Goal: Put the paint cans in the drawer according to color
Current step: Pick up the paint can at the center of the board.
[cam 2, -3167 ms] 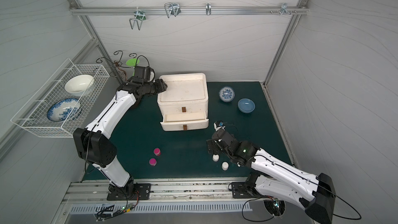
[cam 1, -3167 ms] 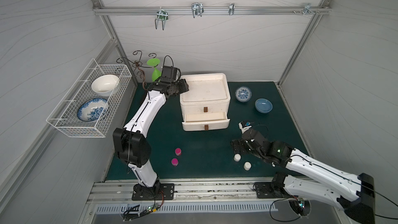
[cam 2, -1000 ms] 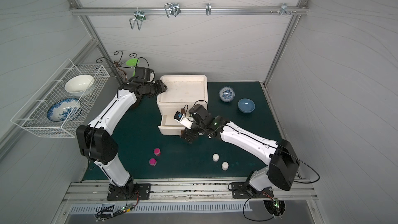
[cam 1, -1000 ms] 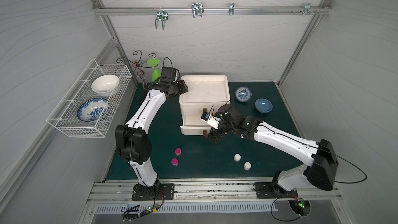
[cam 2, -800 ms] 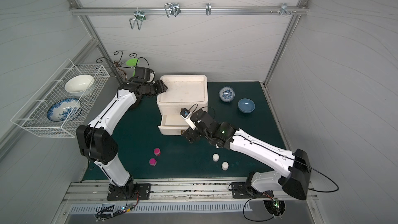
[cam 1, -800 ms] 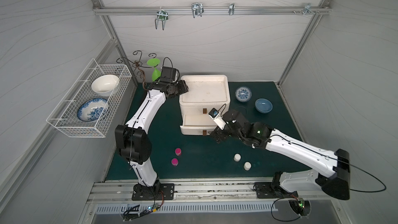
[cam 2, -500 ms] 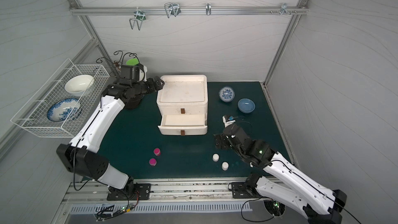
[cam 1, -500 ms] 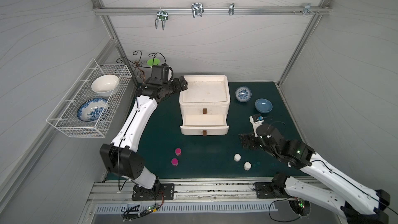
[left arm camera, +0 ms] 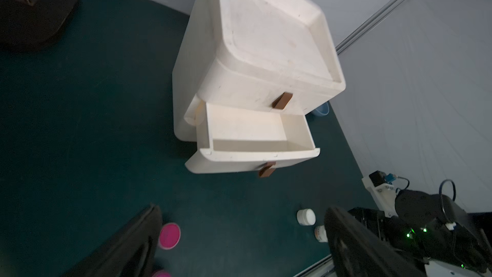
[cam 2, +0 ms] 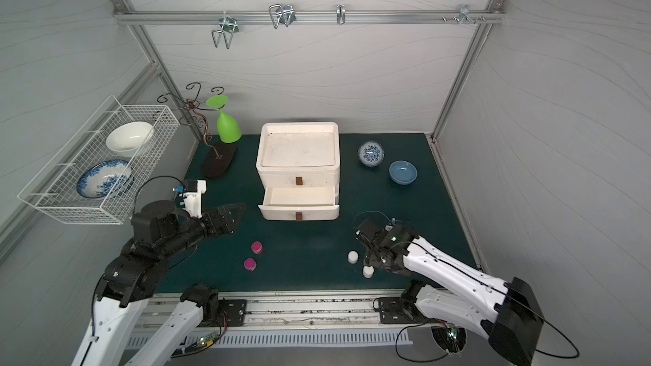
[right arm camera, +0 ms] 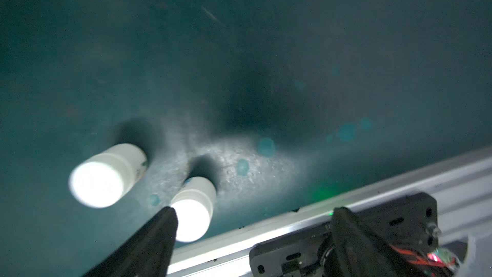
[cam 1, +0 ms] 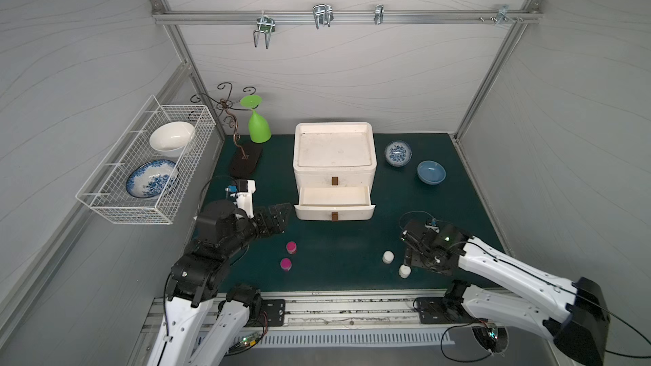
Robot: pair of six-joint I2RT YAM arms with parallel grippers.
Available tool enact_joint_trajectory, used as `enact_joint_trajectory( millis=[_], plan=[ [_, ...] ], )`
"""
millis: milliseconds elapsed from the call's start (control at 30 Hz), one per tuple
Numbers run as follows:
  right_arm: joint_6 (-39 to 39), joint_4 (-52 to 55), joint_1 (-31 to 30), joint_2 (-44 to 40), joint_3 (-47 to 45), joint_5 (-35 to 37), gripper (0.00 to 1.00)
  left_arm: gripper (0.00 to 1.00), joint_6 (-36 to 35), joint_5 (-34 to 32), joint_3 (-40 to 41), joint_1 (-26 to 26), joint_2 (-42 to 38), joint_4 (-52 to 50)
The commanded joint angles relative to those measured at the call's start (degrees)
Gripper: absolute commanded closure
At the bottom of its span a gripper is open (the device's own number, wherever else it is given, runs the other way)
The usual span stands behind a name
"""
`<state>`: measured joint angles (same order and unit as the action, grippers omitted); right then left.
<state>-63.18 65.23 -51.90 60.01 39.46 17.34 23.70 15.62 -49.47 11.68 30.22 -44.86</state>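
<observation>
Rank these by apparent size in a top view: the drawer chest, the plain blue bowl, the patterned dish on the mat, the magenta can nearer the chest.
1. drawer chest
2. plain blue bowl and patterned dish: too alike to rank
3. magenta can, smallest by far

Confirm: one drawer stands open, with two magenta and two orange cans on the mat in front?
Wrong colour: the second pair are white cans, not orange, as both top views show. The open drawer and magenta cans are right.
</observation>
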Motion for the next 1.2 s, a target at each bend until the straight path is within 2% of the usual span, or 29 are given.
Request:
enact_joint_trajectory(
  millis=[0,33,100,267,367,533,800,1000,1167],
  plan=[
    [-3.54,2.98,-1.26,2.9,0.89,-3.6,0.23,0.01,-1.77,-1.69,2.22,0.01,-3.66,0.07],
    [-2.86,1.33,-1.58,3.1,0.55,-4.74,0.29,0.01,-1.73,-1.69,2.83,0.02,-4.31,0.04],
    [-1.5,-2.46,-2.4,2.42,-0.15,-7.22,0.35,0.01,-1.97,-0.91,2.72,0.03,-4.47,-0.22],
    [-3.68,-3.18,-6.09,0.38,1.01,-5.02,0.33,0.01,-2.64,-0.76,2.58,-0.08,-3.81,-0.46],
    [-5.22,-5.29,-6.72,0.2,-0.24,-7.33,0.33,0.01,-2.65,-0.2,2.8,-0.04,-3.84,-0.31],
    [-5.15,-12.2,-6.83,1.86,-4.19,-10.77,0.39,0.01,-2.57,-0.63,2.94,-0.03,-4.71,-0.31],
    [-3.6,-16.92,-6.52,5.18,-6.39,-9.82,0.47,0.01,-2.35,-1.03,3.08,-0.08,-4.9,-0.4],
    [-1.11,-20.59,-4.16,9.59,-7.21,-9.74,0.5,0.01,-2.17,-1.29,3.23,-0.08,-5.26,-0.49],
    [-0.54,-21.29,-3.1,11.52,-7.15,-8.81,0.65,0.01,-2.09,-1.47,3.32,-0.08,-5.52,-0.53]
  ],
)
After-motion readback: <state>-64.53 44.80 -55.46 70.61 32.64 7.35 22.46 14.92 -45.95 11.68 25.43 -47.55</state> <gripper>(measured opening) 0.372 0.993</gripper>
